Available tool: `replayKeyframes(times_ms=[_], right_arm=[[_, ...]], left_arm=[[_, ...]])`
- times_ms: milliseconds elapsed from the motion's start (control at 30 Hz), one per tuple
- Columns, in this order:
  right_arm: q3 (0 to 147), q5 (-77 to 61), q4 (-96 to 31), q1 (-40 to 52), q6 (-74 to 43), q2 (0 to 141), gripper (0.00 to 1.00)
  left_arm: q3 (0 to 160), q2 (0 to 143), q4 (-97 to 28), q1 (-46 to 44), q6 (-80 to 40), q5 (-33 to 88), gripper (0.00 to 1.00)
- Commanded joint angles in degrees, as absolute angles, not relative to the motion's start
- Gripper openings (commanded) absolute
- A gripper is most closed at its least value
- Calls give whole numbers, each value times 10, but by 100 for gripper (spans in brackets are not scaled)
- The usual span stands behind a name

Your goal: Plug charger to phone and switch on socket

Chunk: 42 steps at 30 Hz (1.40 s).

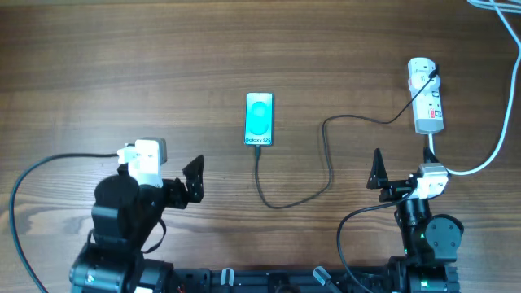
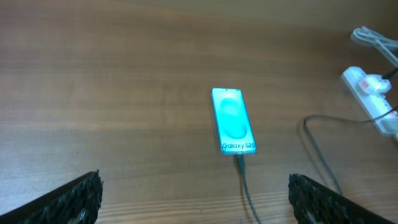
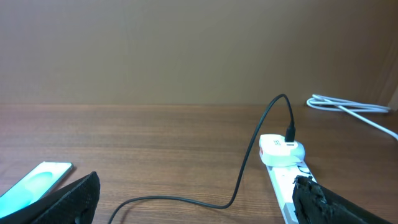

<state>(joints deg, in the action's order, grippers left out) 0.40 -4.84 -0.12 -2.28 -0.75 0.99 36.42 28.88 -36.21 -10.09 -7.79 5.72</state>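
The phone (image 1: pixel 259 119) lies at the table's middle with its cyan screen lit and the Galaxy band toward me; it also shows in the left wrist view (image 2: pixel 234 120) and the right wrist view (image 3: pixel 34 184). The dark charger cable (image 1: pixel 326 155) runs from the phone's near end in a loop to a white adapter on the socket (image 1: pixel 425 98), a white power strip at the right. Its plug tip (image 2: pixel 239 160) sits at the phone's port. My left gripper (image 1: pixel 194 181) is open, left of the cable. My right gripper (image 1: pixel 377 172) is open, near the socket (image 3: pixel 283 168).
A thick white cable (image 1: pixel 496 122) runs from the socket's near end, curving up the right edge to the top right corner; it also shows in the right wrist view (image 3: pixel 348 109). Bare wooden table (image 1: pixel 122 65) spreads to the left and back.
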Motion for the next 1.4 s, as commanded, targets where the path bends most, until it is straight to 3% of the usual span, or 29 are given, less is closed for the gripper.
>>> replayKeyframes(times_ms=[0, 267, 433, 933, 1167, 1367], right_arm=[[3, -41, 0, -20, 0, 4, 100], [3, -41, 0, -20, 0, 4, 100], [3, -41, 0, -20, 0, 4, 100], [3, -41, 0, -20, 0, 4, 100], [3, -41, 0, -20, 0, 4, 100], [3, -41, 0, -20, 0, 4, 100]], left_arm=[[293, 236, -295, -97, -60, 62, 100], [139, 134, -114, -97, -64, 62, 100], [90, 84, -72, -74, -64, 62, 100], [3, 2, 7, -57, -69, 55, 100], [3, 2, -44, -56, -68, 17, 100], [3, 2, -44, -56, 20, 14, 100]])
